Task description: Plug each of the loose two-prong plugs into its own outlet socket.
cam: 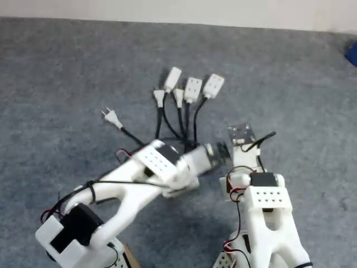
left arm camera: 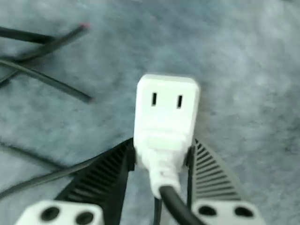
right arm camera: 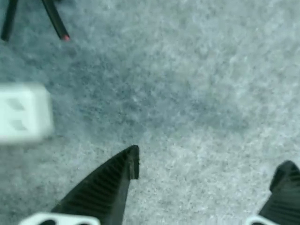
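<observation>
Grey carpet (cam: 67, 72), left gripper (left arm camera: 161, 145) clamped on outlet socket (left arm camera: 166, 108), lengthwise along fingers (left arm camera: 108, 173), cord (left arm camera: 172, 202) toward wrist, right gripper (right arm camera: 208, 159) apart.

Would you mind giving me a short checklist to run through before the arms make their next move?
1. Grip: left gripper shut on the outlet socket: ok.
2. Both slots of the outlet socket unobstructed: ok.
3. Plug in hand: right gripper is open and empty over the carpet: not ok.
4. A loose plug lies free, prongs exposed: ok.
5. Cables clear of the left arm: cannot tell, they run beneath it.
</observation>
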`<control>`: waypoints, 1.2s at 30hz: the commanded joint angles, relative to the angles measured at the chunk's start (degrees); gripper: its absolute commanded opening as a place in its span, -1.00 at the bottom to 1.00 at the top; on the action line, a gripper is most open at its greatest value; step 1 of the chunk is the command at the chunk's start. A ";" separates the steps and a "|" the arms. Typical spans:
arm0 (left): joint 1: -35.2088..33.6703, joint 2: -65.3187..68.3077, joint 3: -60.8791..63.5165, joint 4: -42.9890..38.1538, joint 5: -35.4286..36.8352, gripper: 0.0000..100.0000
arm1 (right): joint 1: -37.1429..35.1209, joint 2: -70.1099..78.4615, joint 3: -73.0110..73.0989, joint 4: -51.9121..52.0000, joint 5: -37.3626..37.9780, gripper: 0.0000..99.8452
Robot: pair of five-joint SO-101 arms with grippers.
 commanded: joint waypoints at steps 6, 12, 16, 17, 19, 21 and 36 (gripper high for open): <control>-31.08 -1.89 -19.21 11.34 -8.79 -0.99 | -0.31 -0.31 -0.04 -0.57 1.05 -0.17; -55.34 -1.45 -32.13 8.97 -17.23 -0.99 | -0.31 -0.31 0.04 -0.57 1.14 -0.17; -67.12 -1.36 -32.66 0.70 -20.31 -0.99 | -0.31 -0.31 0.04 -0.57 1.14 -0.17; -69.67 -1.01 -32.22 -1.85 -20.84 -0.99 | -0.31 -0.31 0.04 -0.57 1.14 -0.17; -74.33 1.19 -31.96 -7.91 -21.45 -0.99 | -0.31 -0.31 0.04 -0.57 1.14 -0.17; -78.29 5.49 -32.40 -13.89 -21.36 -0.99 | -0.31 -0.31 0.04 -0.57 1.14 -0.17; -85.14 48.04 -69.49 -20.13 -20.92 -0.99 | -0.31 -0.31 0.13 -0.57 1.14 -0.17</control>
